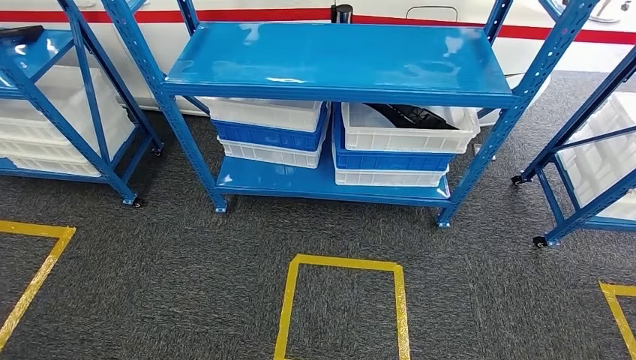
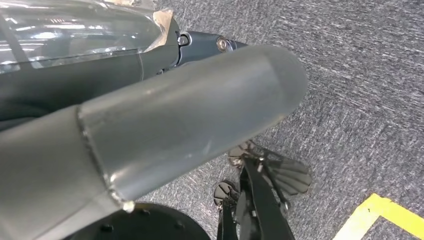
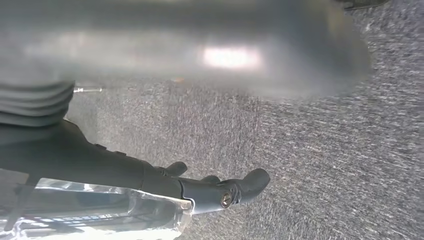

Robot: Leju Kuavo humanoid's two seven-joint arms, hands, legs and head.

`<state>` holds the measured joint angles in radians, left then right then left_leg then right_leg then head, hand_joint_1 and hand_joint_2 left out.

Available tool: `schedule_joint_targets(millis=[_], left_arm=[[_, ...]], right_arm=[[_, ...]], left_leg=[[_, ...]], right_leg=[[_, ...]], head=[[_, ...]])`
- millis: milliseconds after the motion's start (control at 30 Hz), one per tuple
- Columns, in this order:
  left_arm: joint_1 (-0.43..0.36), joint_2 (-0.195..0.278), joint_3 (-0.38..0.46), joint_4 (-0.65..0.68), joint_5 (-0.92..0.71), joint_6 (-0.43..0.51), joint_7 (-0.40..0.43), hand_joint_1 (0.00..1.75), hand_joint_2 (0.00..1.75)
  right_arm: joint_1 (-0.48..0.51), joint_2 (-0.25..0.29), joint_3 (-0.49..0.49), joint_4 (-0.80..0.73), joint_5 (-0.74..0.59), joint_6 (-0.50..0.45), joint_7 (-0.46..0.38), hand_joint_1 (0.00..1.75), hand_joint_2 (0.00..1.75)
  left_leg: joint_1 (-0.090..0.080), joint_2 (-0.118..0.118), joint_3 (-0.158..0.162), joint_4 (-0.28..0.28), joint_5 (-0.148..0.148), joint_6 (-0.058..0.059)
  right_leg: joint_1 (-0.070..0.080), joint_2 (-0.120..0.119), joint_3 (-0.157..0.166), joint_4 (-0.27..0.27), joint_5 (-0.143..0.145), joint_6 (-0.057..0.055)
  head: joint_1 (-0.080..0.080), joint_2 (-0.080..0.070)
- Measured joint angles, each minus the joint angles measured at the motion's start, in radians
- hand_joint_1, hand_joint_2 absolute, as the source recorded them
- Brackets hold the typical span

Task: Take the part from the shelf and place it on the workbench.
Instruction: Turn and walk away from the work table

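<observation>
Status of the part (image 1: 416, 115): a dark, long item, which I take to be the part, lies in the top white bin (image 1: 409, 136) on the right of the lower level of the blue shelf (image 1: 337, 64). It is in the bin, not in either of my hands. On that showing the lift from the shelf and the setting down on the workbench are both outstanding for this item. Whether another part has gone across already, the pictures do not settle.

Left hand (image 2: 175, 125): it hangs over the carpet (image 1: 187, 277), thumb out straight, the one dark finger (image 2: 220, 44) I can see lying straight beside it. Nothing is held.

Right hand (image 3: 150, 175): also over the carpet, fingers (image 3: 245, 185) loosely extended and apart, holding nothing.

Position: I face the shelf across a stretch of carpet, with a yellow tape square (image 1: 289, 300) on the floor between us.

Items not verifiable:
- The upper level of the shelf hides the rear of the part, so its full shape and length cannot be judged.
- Where the workbench stands I cannot tell.
- My left thumb covers the rest of that hand's fingers.
- The right wrist view is blurred across the thumb.
- A clear glossy sheet runs along each hand, and I cannot say what it is.
</observation>
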<state>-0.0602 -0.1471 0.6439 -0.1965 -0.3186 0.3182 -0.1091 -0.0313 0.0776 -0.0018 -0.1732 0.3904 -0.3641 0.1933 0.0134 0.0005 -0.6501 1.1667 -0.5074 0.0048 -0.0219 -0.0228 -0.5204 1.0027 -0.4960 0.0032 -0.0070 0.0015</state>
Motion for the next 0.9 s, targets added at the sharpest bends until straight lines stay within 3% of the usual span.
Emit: schedule_joint_targets(millis=[33,100,167,433,567,667,800,900], left_arm=[[-0.002,0.000,0.000,0.000,-0.001,0.000,0.000,0.00,0.00],[-0.005,0.000,0.000,0.000,-0.002,0.002,0.000,0.00,0.87],[-0.006,-0.001,0.000,0.000,-0.002,0.003,0.000,0.00,1.75],[-0.006,0.000,0.000,0.000,0.000,0.005,-0.003,0.00,1.75],[-0.006,0.000,0.000,0.000,0.002,0.005,-0.003,0.00,1.75],[-0.006,0.000,0.001,0.000,0.004,0.002,-0.003,0.00,1.75],[-0.006,0.000,0.005,0.000,0.005,-0.007,0.001,0.00,1.75],[-0.001,0.003,-0.002,-0.001,0.004,-0.017,0.003,0.00,1.75]], right_arm=[[-0.001,0.000,-0.003,0.000,-0.003,-0.001,-0.005,0.00,1.75],[-0.002,0.000,-0.009,0.000,-0.006,-0.004,-0.016,0.00,1.75],[-0.001,-0.001,-0.014,0.000,-0.007,-0.005,-0.026,0.00,1.75],[-0.002,-0.001,-0.022,0.000,-0.012,-0.006,-0.038,0.00,1.75],[-0.002,-0.001,-0.023,0.000,-0.012,-0.005,-0.042,0.00,0.00],[-0.002,-0.001,-0.023,0.000,-0.012,-0.005,-0.048,0.00,0.00],[-0.002,-0.001,-0.024,0.000,-0.012,-0.005,-0.052,0.00,1.75],[0.002,-0.003,-0.025,-0.002,-0.016,-0.002,-0.065,0.00,1.75]], left_leg=[[-0.002,0.006,0.034,-0.067,0.024,0.003],[-0.005,0.014,0.073,-0.145,0.045,0.007],[-0.008,0.011,0.076,-0.153,0.044,0.006],[-0.023,0.007,0.076,-0.153,0.044,0.019],[-0.024,0.007,0.075,-0.152,0.043,0.022],[-0.023,0.007,0.076,-0.152,0.043,0.022],[-0.022,0.007,0.076,-0.152,0.043,0.022],[-0.020,0.007,0.076,-0.152,0.043,0.022]], right_leg=[[0.004,-0.001,0.001,0.001,-0.002,0.003],[0.014,-0.002,-0.002,0.002,-0.008,0.008],[0.021,-0.004,-0.006,0.001,-0.012,0.008],[0.016,-0.007,-0.003,-0.005,-0.007,0.016],[0.015,-0.007,-0.003,-0.007,-0.006,0.018],[0.013,-0.007,-0.003,-0.007,-0.006,0.021],[0.012,-0.007,-0.003,-0.007,-0.006,0.022],[0.013,-0.007,-0.001,-0.007,-0.007,0.022]], head=[[0.000,0.000],[0.001,0.000],[0.004,0.000],[0.004,0.000],[0.004,0.000],[0.004,0.000],[0.004,0.000],[0.004,0.000]])
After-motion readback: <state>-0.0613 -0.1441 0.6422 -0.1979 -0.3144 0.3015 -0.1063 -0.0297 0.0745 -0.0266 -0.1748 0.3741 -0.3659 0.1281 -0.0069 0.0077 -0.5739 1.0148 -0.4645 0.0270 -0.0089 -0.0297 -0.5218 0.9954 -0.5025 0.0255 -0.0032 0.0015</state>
